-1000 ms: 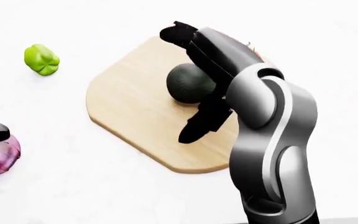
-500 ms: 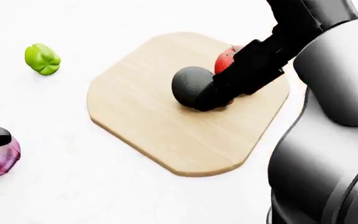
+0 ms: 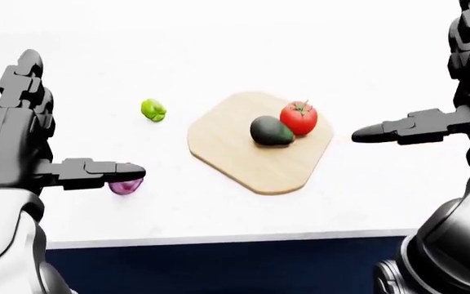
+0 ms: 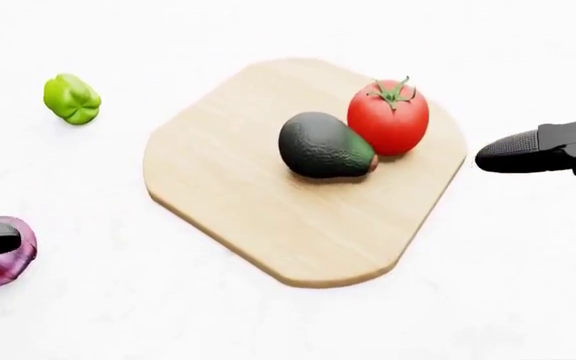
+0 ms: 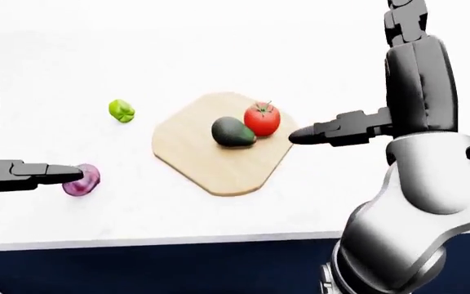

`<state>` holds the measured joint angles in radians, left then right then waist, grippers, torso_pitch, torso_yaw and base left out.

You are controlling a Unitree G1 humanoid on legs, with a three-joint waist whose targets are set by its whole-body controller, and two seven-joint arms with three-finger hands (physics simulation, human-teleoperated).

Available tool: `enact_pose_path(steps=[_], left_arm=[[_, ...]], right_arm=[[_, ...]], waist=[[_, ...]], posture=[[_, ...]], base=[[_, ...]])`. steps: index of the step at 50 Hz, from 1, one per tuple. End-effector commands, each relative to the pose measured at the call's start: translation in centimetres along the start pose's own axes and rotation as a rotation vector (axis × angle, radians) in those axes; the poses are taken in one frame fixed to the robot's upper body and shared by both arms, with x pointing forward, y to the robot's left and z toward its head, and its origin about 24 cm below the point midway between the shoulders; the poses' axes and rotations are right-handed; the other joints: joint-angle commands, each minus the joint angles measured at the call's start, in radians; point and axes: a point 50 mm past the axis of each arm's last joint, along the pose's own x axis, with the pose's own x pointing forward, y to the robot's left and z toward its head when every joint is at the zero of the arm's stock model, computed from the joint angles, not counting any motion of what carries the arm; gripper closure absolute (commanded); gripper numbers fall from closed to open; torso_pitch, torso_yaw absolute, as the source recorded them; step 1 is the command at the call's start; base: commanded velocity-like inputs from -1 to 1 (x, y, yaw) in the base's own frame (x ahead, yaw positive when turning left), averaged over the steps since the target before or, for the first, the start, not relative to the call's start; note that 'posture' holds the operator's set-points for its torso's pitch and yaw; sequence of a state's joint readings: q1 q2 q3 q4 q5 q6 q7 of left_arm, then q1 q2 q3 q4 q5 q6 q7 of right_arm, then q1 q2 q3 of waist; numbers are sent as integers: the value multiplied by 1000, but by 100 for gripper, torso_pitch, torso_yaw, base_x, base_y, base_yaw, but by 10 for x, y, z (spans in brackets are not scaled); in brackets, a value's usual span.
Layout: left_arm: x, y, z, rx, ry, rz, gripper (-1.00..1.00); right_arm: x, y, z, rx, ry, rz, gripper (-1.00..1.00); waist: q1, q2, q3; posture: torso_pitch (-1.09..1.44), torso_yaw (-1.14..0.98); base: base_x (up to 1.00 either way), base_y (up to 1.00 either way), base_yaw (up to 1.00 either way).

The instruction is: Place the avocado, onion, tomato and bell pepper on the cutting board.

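The wooden cutting board (image 4: 268, 217) lies mid-counter in the head view. On it rest a dark avocado (image 4: 323, 146) and a red tomato (image 4: 388, 116), touching each other. A green bell pepper (image 4: 71, 98) sits on the counter to the board's upper left. A purple onion (image 4: 3, 262) lies at the lower left, partly hidden under my left thumb. My left hand (image 3: 84, 116) is open, upright, just above the onion. My right hand (image 5: 349, 73) is open and empty, raised off the board's right edge, thumb pointing left.
The white counter (image 3: 219, 208) ends in a pale edge near the bottom of the eye views, with a dark blue cabinet face (image 3: 219, 263) below it. My right forearm (image 5: 414, 202) fills the lower right of the right-eye view.
My right hand let go of the avocado and pulled up and to the right, off the board. The avocado now rests against the tomato. My left hand stayed over the onion.
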<state>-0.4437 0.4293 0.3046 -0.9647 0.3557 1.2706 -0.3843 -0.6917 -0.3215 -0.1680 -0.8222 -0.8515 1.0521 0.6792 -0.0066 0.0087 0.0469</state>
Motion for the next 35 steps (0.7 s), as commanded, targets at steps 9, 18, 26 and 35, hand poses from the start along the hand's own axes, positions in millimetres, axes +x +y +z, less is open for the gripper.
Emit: enact_pose_path(steps=[9,18,26,35], left_arm=[[-16,11,0,19,-12,30,-100],[-16,-2,-14,30,25,-26,-100],[-4,-16,-41,60,72,-54,-100],[1,-21,-57,114,108,-50,-100]], right_arm=[[2,0,6,-2,-48,-22,-100],[4,3,5,-4,-45,-16,-100],[-1,3,1,-6,-38,-10,-100],[-4,2,-2,-9,-33,-13,-100]], waist=[[1,-3,-19],[6,-8,-23],[10,-12,-30],[11,-13,-33]], posture=[[0,0],[0,0],[0,0],[0,0]], base=[[0,0,0],[0,0,0],[0,0,0],[0,0,0]])
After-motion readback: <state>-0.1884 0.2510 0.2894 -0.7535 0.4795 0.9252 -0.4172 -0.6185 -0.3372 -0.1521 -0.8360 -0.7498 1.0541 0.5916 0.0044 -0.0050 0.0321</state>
